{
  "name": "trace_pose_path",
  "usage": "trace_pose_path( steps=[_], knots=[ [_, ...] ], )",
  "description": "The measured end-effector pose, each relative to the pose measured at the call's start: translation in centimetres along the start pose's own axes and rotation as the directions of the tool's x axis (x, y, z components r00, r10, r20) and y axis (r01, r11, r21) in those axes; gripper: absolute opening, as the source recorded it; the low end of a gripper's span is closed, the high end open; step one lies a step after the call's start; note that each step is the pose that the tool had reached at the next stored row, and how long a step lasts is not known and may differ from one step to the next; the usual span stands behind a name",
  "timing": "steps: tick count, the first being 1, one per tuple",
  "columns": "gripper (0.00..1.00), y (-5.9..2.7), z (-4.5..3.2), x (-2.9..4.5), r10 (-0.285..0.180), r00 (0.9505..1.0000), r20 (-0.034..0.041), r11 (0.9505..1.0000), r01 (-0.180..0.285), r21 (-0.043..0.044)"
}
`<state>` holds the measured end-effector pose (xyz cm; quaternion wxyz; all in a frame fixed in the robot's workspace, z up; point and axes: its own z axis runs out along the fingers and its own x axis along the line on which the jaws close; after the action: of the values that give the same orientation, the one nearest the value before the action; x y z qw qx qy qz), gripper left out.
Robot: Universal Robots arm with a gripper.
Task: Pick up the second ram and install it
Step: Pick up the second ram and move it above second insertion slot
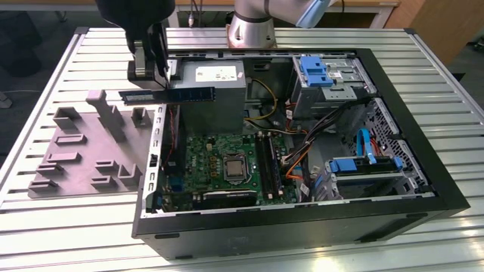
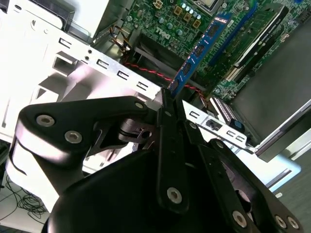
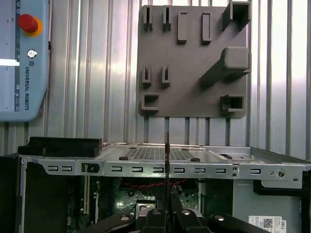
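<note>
The tool (image 1: 161, 84) is closed narrow on the second ram (image 1: 192, 94), pinching its flat faces and holding it level in the upper left of the exterior view. There it hangs above the case wall (image 1: 155, 153), just in front of the grey power supply (image 1: 215, 76). With so thin a strip, I judge it could swivel or slip in the grip, then meet the black slot rails (image 1: 266, 164) askew and jam.

The rails lie lower, near frame centre, on the green motherboard (image 1: 215, 156). Orange and black cables (image 1: 302, 156) crowd their right side. The case wall and power supply hem in any path down. A grey fixture plate (image 1: 83, 153) lies on the worktop (image 1: 45, 226) at left.
</note>
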<state>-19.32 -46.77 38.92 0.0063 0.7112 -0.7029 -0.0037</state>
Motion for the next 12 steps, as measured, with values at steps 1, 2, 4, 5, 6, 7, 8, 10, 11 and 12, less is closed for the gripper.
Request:
trace_pose_path(
  steps=[1,2,4,5,6,7,8,10,11,12],
  knots=[
    [0.14,-0.06,0.0,0.0,0.0,1.0,-0.0001,1.0,0.0,0.0],
    [0.14,-0.12,0.0,0.0,0.0,1.0,0.0,1.0,0.0,0.0],
    [0.14,-0.49,-0.01,0.01,0.0,1.0,0.0,1.0,0.0,0.0],
    [0.14,-0.58,-0.01,0.01,0.0,1.0,0.0,1.0,0.0,0.0],
    [0.14,-0.68,-0.01,0.01,0.0,1.0,-0.0001,1.0,0.0,-0.0001],
    [0.14,-0.78,-0.02,0.01,0.0,1.0,-0.0001,1.0,0.0,-0.0001],
    [0.14,-0.88,-0.01,0.01,0.0,1.0,0.0,1.0,0.0,0.0],
    [0.14,-1.09,-0.02,0.01,0.0,1.0,-0.0001,1.0,0.0,-0.0001],
    [0.14,-1.19,-0.02,0.01,0.0,1.0,0.0,1.0,0.0,0.0],
    [0.14,-1.3,-0.02,0.02,0.0,1.0,0.0,1.0,0.0,-0.0001]
  ],
)
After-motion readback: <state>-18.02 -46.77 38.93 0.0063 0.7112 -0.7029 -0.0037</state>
